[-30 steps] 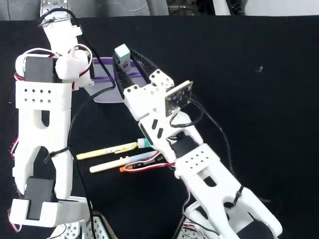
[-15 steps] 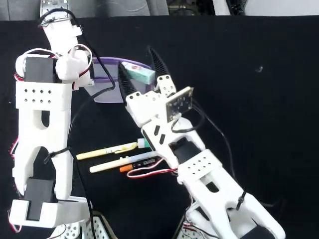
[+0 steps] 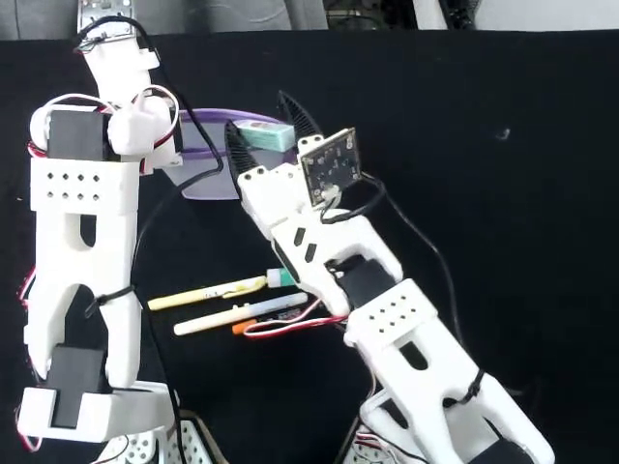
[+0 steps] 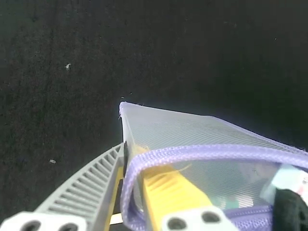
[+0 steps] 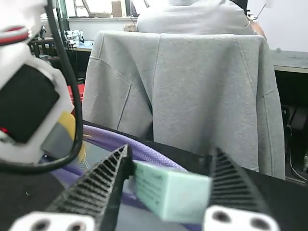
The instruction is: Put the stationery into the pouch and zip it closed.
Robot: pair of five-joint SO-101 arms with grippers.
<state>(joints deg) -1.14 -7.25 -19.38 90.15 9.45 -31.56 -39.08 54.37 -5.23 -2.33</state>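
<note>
- Right jaws: one second ago they were clenched on the green eraser, held upright above the pouch. They are now released and stand spread on either side of it.
- Eraser: it has tipped over and lies on its side at the pouch mouth. In the right wrist view it touches one jaw and is apart from the other. It is not yet fully inside.
- Left jaws: clenched on the pouch's purple zip rim, unchanged, holding the mouth open.
- On the desk, unmoved: yellow pen, white pen, dark pen.
- Meaning: the eraser is not yet delivered. The three pens remain, and the zip is not yet closed.
</note>
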